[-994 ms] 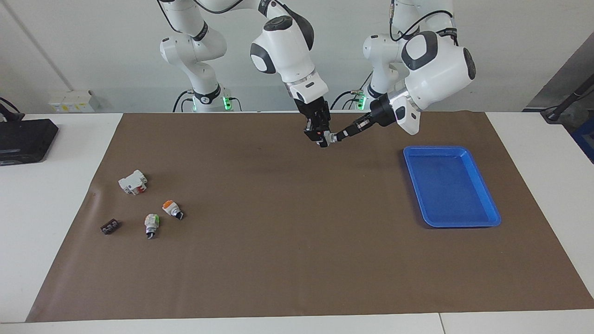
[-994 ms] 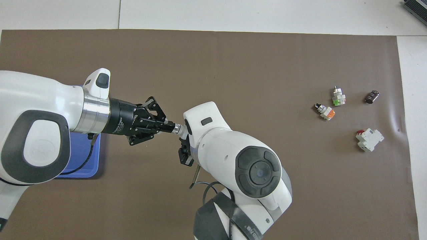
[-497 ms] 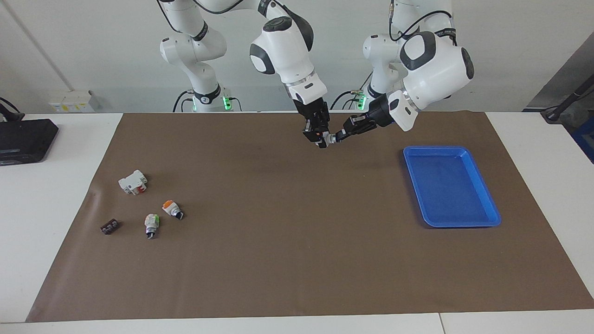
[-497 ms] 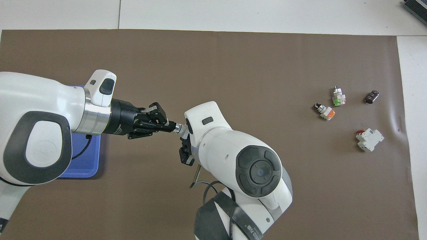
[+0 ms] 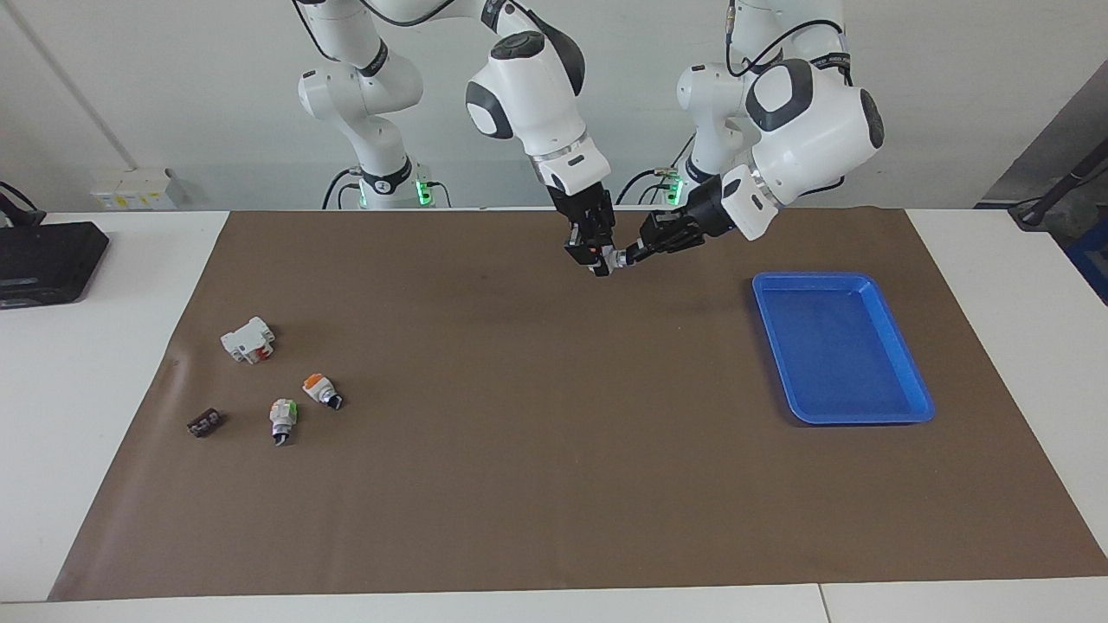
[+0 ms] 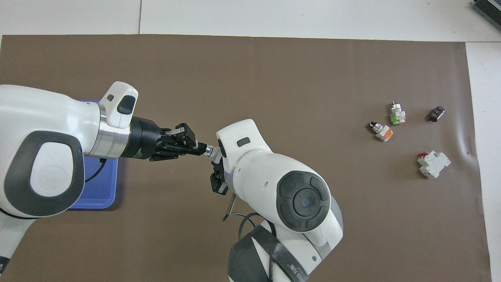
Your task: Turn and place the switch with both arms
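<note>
- The switch (image 5: 609, 257) hangs in the air over the brown mat (image 5: 554, 484), to one side of the blue tray (image 5: 900, 414).
- The right gripper (image 5: 595, 255) clamps its body; the left gripper (image 5: 634, 252) pinches its knob end.
- It looks light, rigid and smooth: hold the body and turn the knob tip.
- Its hard plastic twin (image 5: 321, 389) lies on the mat, well apart from the tray.

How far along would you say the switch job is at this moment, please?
Pickup looks done: the switch is up over the brown mat, held by the right gripper. In hand: the left gripper is closed on its knob end, apparently turning it. Left: placing it, probably in the blue tray, which holds nothing.
</note>
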Controlling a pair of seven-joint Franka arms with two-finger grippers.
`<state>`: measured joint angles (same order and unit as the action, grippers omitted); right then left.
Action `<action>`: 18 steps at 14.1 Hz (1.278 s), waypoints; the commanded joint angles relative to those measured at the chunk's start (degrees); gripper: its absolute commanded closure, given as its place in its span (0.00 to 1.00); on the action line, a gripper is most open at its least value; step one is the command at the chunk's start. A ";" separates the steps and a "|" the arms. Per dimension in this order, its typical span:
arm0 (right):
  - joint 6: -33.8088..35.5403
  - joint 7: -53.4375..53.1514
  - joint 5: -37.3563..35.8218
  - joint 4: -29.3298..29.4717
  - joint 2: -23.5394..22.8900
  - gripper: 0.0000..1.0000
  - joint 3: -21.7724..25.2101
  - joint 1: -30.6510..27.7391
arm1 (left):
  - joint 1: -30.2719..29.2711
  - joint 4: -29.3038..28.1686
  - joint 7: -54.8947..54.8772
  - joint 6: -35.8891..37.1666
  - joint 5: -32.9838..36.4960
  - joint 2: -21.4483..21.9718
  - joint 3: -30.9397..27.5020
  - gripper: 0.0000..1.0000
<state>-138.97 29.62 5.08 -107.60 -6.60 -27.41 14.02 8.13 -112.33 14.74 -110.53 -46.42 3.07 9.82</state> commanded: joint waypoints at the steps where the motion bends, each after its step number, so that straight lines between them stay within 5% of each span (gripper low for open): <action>1: -1.48 -1.41 -0.24 1.61 -0.52 1.00 -1.15 0.57 | 2.25 -2.71 -1.03 -0.56 -0.69 1.06 -0.06 1.00; 8: -1.48 -2.28 -0.24 1.52 -0.52 1.00 -1.15 0.57 | 2.16 -2.71 -0.32 0.32 -0.78 1.15 -0.15 1.00; 9: -1.57 -2.72 -0.15 1.52 -0.43 0.61 -1.15 0.48 | 2.16 -2.71 -0.23 0.32 -0.78 1.15 -0.15 1.00; 10: -1.57 -2.03 -0.24 1.52 -0.43 0.10 -1.15 0.31 | 2.16 -2.71 -0.23 0.32 -0.69 1.15 -0.15 1.00; 11: -1.57 -1.85 -0.24 1.52 -0.43 0.00 -1.15 0.39 | 2.16 -2.71 -0.06 0.40 -0.69 1.15 -0.15 1.00; 18: -0.25 -1.68 -0.15 1.08 0.27 0.00 -1.07 -0.92 | 2.07 -2.54 0.64 0.23 -0.60 1.06 -0.41 1.00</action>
<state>-140.00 28.78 5.13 -106.55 -6.61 -27.99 14.43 9.70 -113.92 14.82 -110.19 -46.60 3.10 10.18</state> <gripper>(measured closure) 0.000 0.890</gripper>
